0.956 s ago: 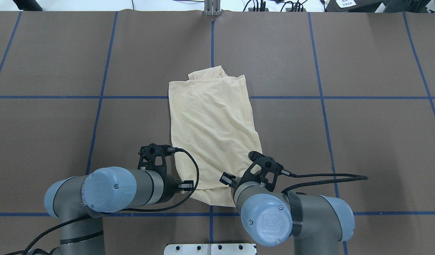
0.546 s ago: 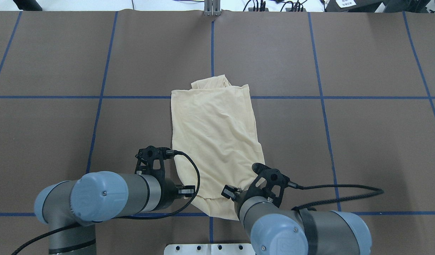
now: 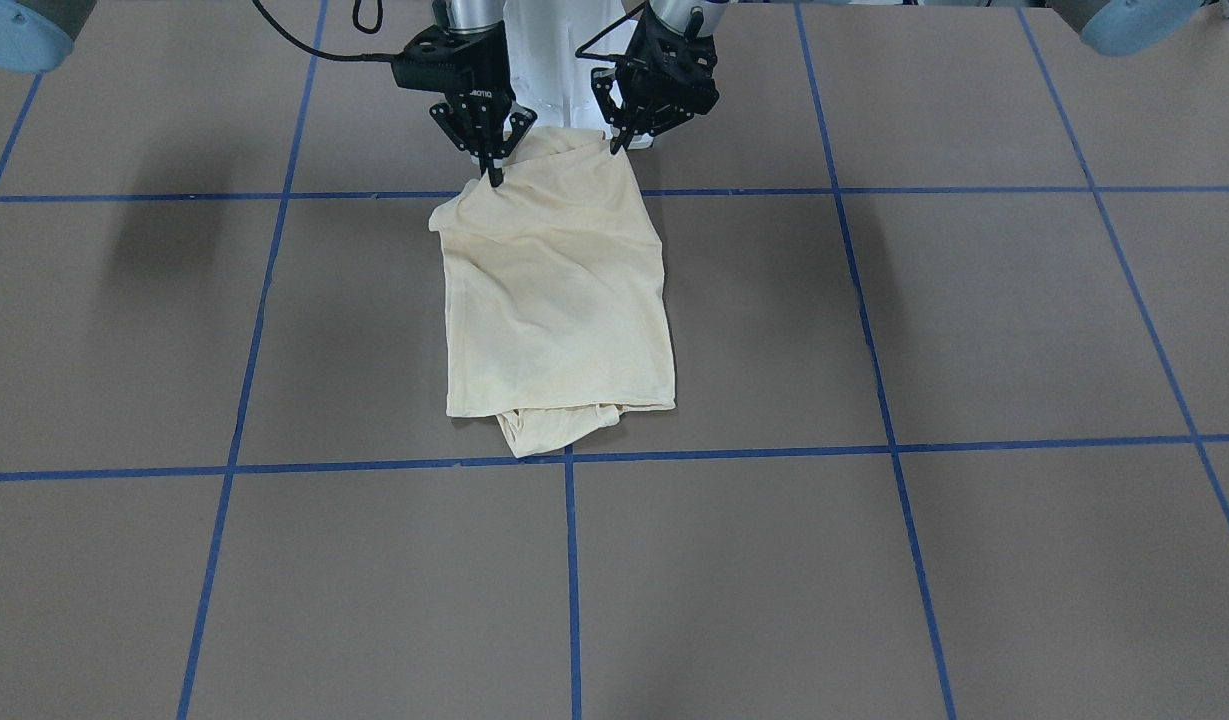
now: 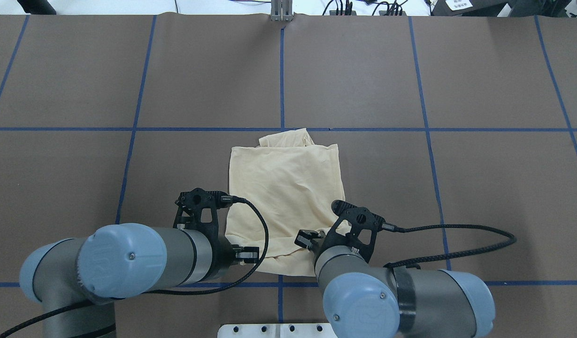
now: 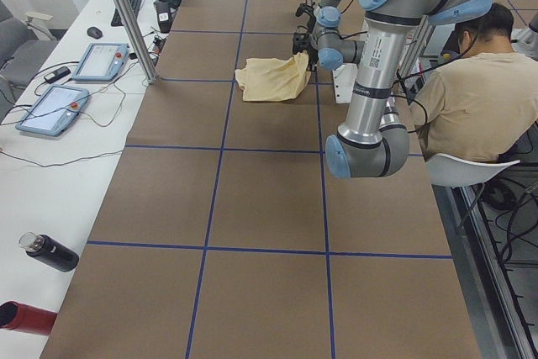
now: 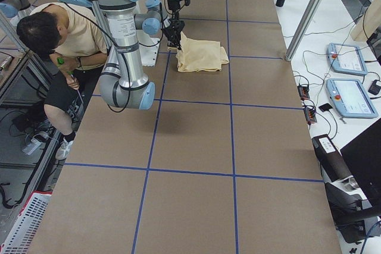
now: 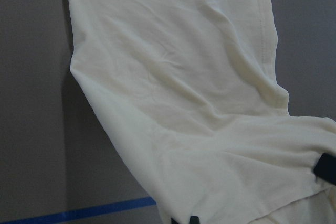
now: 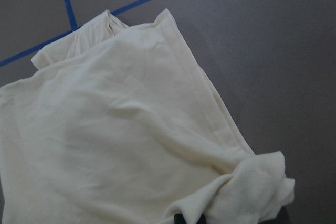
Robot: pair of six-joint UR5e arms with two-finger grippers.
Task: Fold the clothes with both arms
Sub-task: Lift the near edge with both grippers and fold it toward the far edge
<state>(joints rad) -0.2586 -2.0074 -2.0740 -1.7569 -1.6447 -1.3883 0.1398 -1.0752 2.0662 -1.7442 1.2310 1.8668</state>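
The pale cream-yellow shirt [image 4: 286, 188] lies folded into a long rectangle on the brown table, with a sleeve bunch sticking out at its far end [image 3: 549, 430]. No print or label shows. My left gripper [image 3: 614, 145] is shut on the shirt's near corner on its side and holds it raised well off the table. My right gripper [image 3: 494, 178] is shut on the other near corner. In the overhead view both sets of fingertips are hidden under the wrists. The left wrist view shows the shirt [image 7: 184, 103] stretching away from the fingers, and so does the right wrist view [image 8: 121, 129].
The white pedestal base [image 4: 279, 330] is just behind the grippers. Blue tape lines [image 4: 281, 70] grid the table. A seated person [image 5: 479, 98] is beside the robot. Teach pendants [image 5: 101, 60], a metal post [image 5: 126, 14] and bottles [image 5: 50, 251] stand along the table's far side.
Both grippers have moved up, dragging the shirt with them. Its far end has slid from beyond the crosswise blue line to the near side of it.
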